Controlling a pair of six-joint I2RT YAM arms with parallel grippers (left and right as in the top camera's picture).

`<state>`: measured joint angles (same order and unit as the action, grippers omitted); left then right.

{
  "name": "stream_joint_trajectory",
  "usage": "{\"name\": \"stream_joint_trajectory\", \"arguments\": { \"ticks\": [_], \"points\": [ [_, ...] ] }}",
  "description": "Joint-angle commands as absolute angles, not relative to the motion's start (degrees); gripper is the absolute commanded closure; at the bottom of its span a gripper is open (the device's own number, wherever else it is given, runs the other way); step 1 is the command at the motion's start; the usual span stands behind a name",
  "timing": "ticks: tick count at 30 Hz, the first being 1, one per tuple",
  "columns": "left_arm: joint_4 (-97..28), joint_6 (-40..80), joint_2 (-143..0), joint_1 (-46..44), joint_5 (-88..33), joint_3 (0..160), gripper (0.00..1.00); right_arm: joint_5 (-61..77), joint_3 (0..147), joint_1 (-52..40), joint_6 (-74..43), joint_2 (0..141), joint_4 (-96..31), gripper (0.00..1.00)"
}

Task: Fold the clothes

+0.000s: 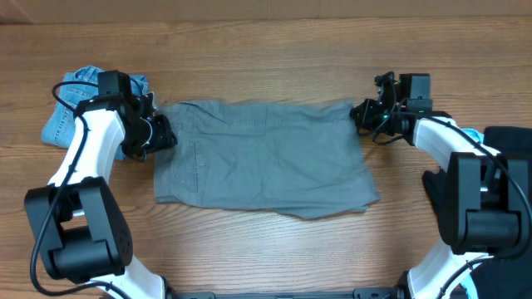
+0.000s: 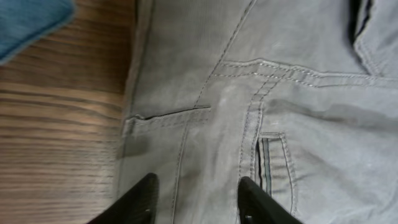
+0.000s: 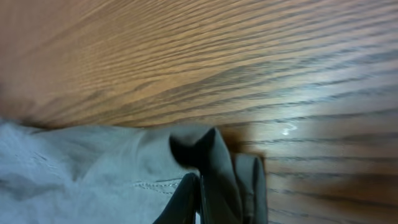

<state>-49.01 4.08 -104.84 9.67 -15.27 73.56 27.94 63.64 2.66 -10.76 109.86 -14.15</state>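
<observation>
Now I see my left jaws spread over one edge of the grey shorts (image 1: 262,158), which lie flat on the bench (image 1: 266,249) between the two, while my right jaws pinch the opposite corner tight, and a denim garment (image 1: 71,112) sits just behind the left jaws.

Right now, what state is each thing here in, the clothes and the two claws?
grey shorts: spread flat, not yet folded.
denim garment: folded in a compact bundle.
left gripper: open, jaws apart over the shorts.
right gripper: shut on a corner of the shorts.
light blue cloth: mostly hidden, cannot tell.
</observation>
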Motion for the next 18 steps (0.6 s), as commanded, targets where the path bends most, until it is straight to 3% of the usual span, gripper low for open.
{"name": "stream_joint_trajectory", "arguments": {
  "ticks": [1,16,18],
  "points": [
    [-48.8,2.7,-106.4,9.0,-17.4,74.3,0.57,29.0,65.8,7.4,-20.9,107.2,-14.0,0.96],
    [-39.7,1.7,-110.5,3.8,-19.1,74.2,0.42,29.8,65.8,12.0,-20.6,107.3,-21.5,0.96],
    [-38.2,1.9,-112.9,2.6,-18.9,74.2,0.57,29.6,65.8,12.0,-20.5,107.3,-22.5,0.96]
  ]
}}
